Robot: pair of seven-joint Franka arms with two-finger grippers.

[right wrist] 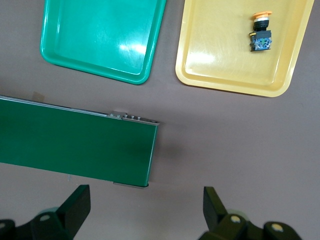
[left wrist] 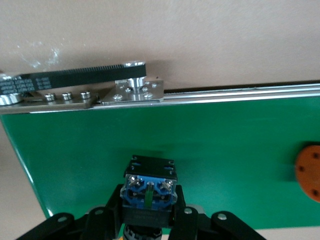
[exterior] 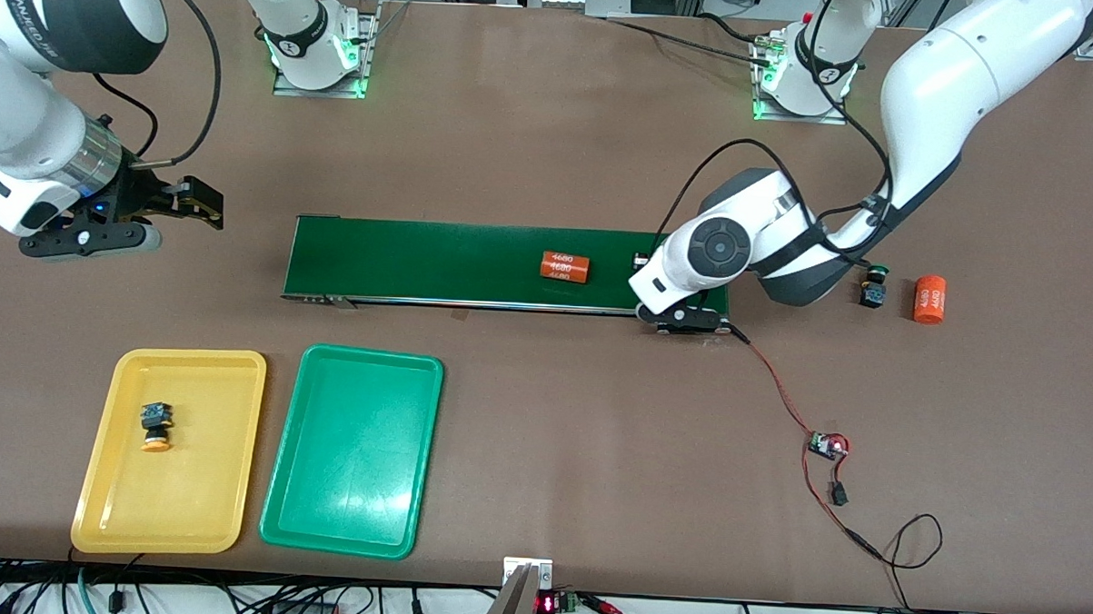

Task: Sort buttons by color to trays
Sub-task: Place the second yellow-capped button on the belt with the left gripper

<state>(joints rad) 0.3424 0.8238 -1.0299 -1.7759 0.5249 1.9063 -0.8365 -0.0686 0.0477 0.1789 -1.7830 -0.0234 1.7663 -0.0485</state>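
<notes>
My left gripper (left wrist: 149,202) is shut on a button (left wrist: 150,184) with a black-and-blue body; its cap is hidden. It holds it over the belt's end toward the left arm; the front view shows only a bit of it (exterior: 641,258) by the wrist. A yellow-orange-capped button (exterior: 155,425) lies in the yellow tray (exterior: 103,501), also in the right wrist view (right wrist: 261,31). A green-capped button (exterior: 874,287) stands on the table beside the left arm. The green tray (exterior: 350,518) is empty. My right gripper (exterior: 195,204) is open and empty, over the table by the belt's other end (right wrist: 148,210).
The dark green conveyor belt (exterior: 439,258) carries an orange cylinder (exterior: 565,268). A second orange cylinder (exterior: 929,299) stands on the table past the green-capped button. A small circuit board (exterior: 828,444) with red wires lies nearer the front camera.
</notes>
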